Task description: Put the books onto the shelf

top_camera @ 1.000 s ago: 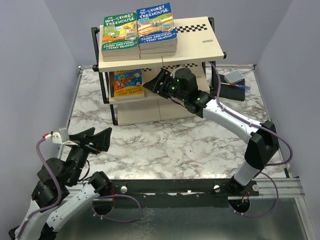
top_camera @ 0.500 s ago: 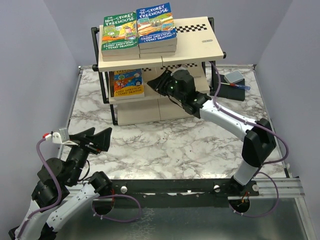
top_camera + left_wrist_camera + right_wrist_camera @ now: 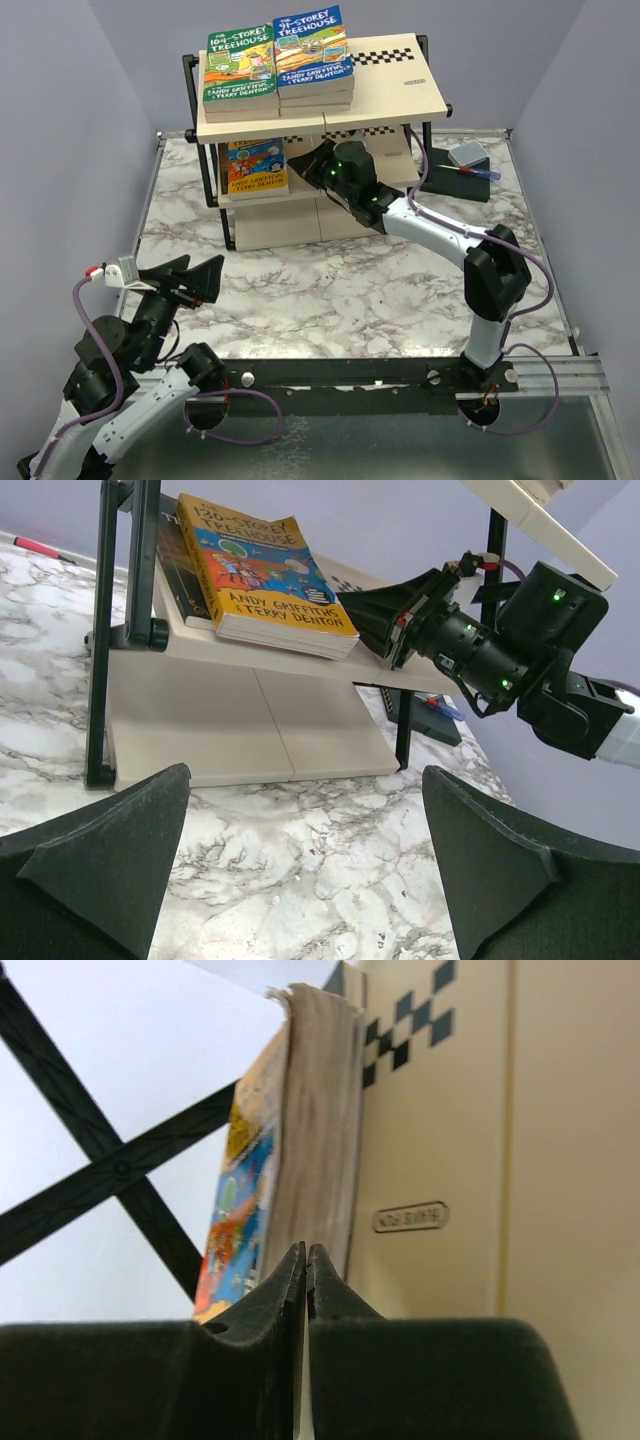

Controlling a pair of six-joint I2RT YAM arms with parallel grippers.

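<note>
Orange book [image 3: 262, 575] lies just beyond closed right claw [image 3: 352, 606].

top: overhead, far | wrists: low, near | shared: shelf [image 3: 400, 85]

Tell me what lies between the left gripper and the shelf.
Only bare marble tabletop lies between the left gripper and the shelf. The top external and left wrist views both show it.
</note>
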